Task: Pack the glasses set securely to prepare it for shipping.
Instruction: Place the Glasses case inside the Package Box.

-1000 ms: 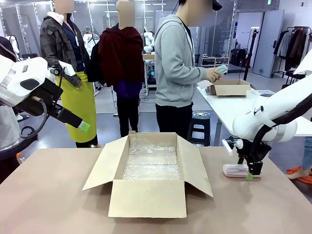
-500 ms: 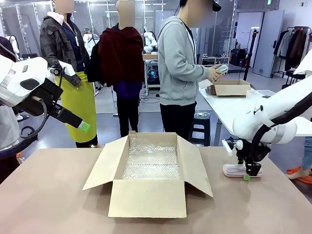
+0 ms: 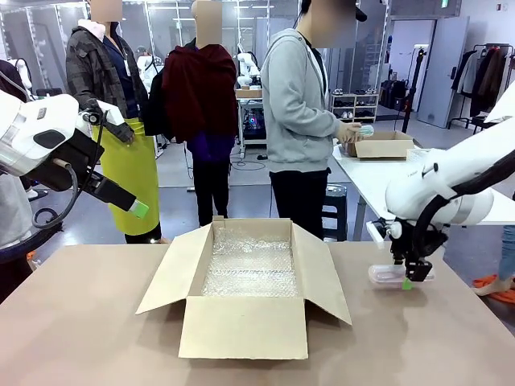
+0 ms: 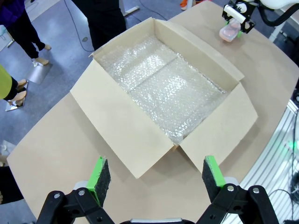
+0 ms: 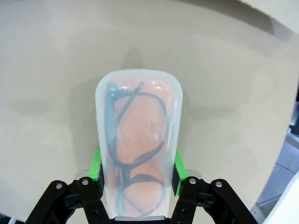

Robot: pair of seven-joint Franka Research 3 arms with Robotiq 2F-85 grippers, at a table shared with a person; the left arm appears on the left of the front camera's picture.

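Observation:
My right gripper (image 3: pixel 408 277) is shut on the pale pink glasses case (image 3: pixel 388 273) and holds it just above the table's right side. In the right wrist view the translucent case (image 5: pixel 138 140) shows dark glasses inside, with green pads (image 5: pixel 96 164) pressed on both long sides. The case (image 4: pixel 227 31) also appears beyond the box in the left wrist view. A person behind the table holds the mint green case (image 3: pixel 365 129) in both hands. My left gripper (image 4: pixel 152 170) hangs open and empty, high above the table's left side (image 3: pixel 138 209).
An open cardboard box (image 3: pixel 241 326) lined with bubble wrap sits mid-table with its flaps spread outward (image 4: pixel 121 121). Bare tabletop (image 3: pixel 88 322) lies on either side. Dressed mannequins stand behind the table, and a second table (image 3: pixel 378 181) with a small box stands at the back right.
The right gripper has risen a little, lifting the pink case off the table. The person has turned and lowered the mint green case.

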